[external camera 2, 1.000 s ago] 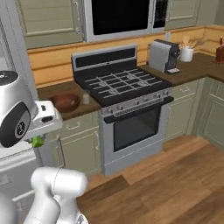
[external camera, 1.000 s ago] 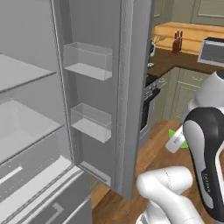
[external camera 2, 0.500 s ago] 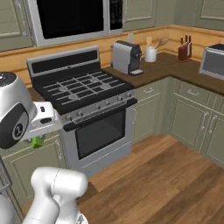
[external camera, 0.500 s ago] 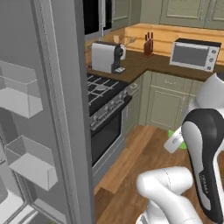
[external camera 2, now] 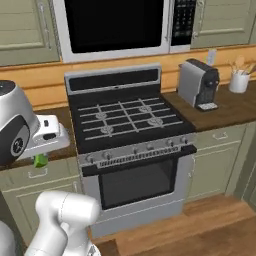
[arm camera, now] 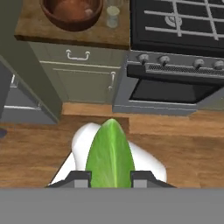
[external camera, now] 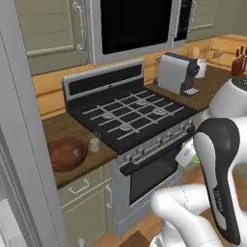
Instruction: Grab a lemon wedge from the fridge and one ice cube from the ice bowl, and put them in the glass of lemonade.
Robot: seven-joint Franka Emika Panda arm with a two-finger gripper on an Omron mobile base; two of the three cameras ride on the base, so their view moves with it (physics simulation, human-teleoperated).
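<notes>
One small green lemon wedge (arm camera: pixel 110 153) sits pinched between the two dark finger tips of the gripper (arm camera: pixel 110 178), held over the wooden floor (arm camera: pixel 183 144) in front of the beige lower cabinets (arm camera: pixel 78 74). On the brown wooden counter (external camera: pixel 62 128) beyond, the round reddish-brown wooden ice bowl (external camera: pixel 65 153) stands just beside the small clear glass of lemonade (external camera: pixel 94 142), left of the black gas stove (external camera 2: pixel 127 117). A pale speck, probably the ice cube (arm camera: pixel 89 12), lies inside the bowl. A grey coffee machine (external camera 2: pixel 199 83) stands right of the stove.
</notes>
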